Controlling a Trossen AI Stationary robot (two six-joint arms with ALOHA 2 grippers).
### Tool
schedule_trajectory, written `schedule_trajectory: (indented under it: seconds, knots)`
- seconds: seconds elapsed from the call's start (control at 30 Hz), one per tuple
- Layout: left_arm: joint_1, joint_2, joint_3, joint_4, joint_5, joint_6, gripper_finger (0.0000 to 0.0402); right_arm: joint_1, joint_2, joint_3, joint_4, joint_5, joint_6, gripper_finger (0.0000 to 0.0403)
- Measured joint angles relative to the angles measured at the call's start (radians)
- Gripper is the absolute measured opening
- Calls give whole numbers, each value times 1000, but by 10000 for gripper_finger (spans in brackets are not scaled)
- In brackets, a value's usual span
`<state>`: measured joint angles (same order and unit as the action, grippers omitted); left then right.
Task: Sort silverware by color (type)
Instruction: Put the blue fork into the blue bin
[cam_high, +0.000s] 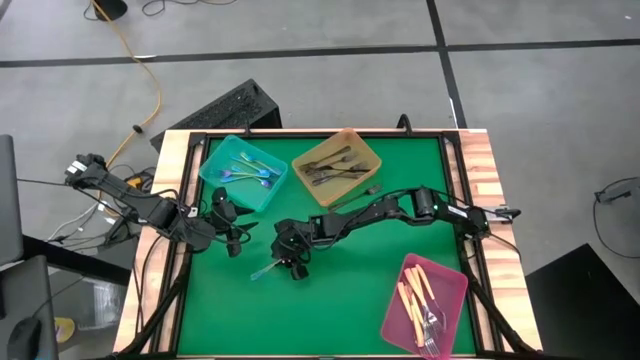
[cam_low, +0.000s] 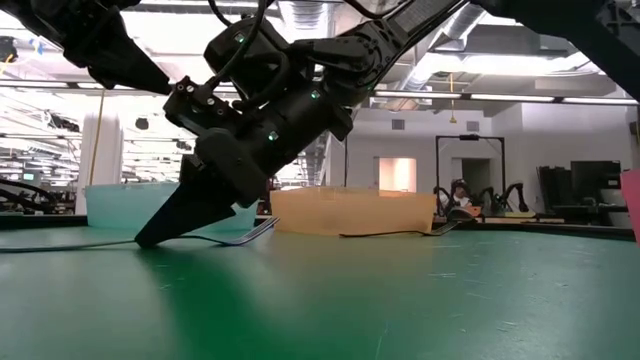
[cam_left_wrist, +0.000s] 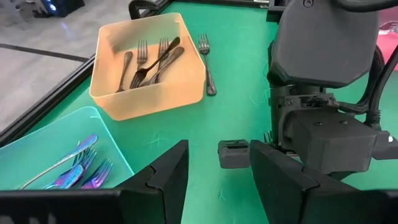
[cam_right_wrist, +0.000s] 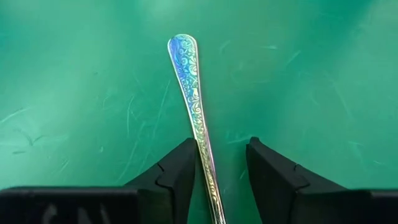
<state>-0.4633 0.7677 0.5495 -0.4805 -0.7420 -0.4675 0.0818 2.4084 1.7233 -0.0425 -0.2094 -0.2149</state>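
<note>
An iridescent blue utensil lies flat on the green mat, left of centre; its tines show in the low view. My right gripper is open and points steeply down at it, one finger on each side of the handle and the tips at the mat. My left gripper is open and empty, hovering just left of the right one, near the teal tray. A dark grey fork lies on the mat by the amber tray. My right gripper straddles the utensil's handle at about mid-length, coming from above with the fingers across it. One fingertip lies right against the handle's edge; I cannot tell whether it touches. The utensil lies flat on the mat.
The teal tray holds several iridescent pieces, the amber tray several dark grey ones, and the pink tray at the near right cream-handled ones. A raised black rail and wooden border edge the mat. Open mat lies near and centre.
</note>
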Motion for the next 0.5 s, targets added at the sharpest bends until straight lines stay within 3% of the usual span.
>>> schedule_trajectory:
  seconds: [0.5]
  knots:
    - [0,0,0,-1,-4,-8,156,-5,0,0,-36,51,-21,51]
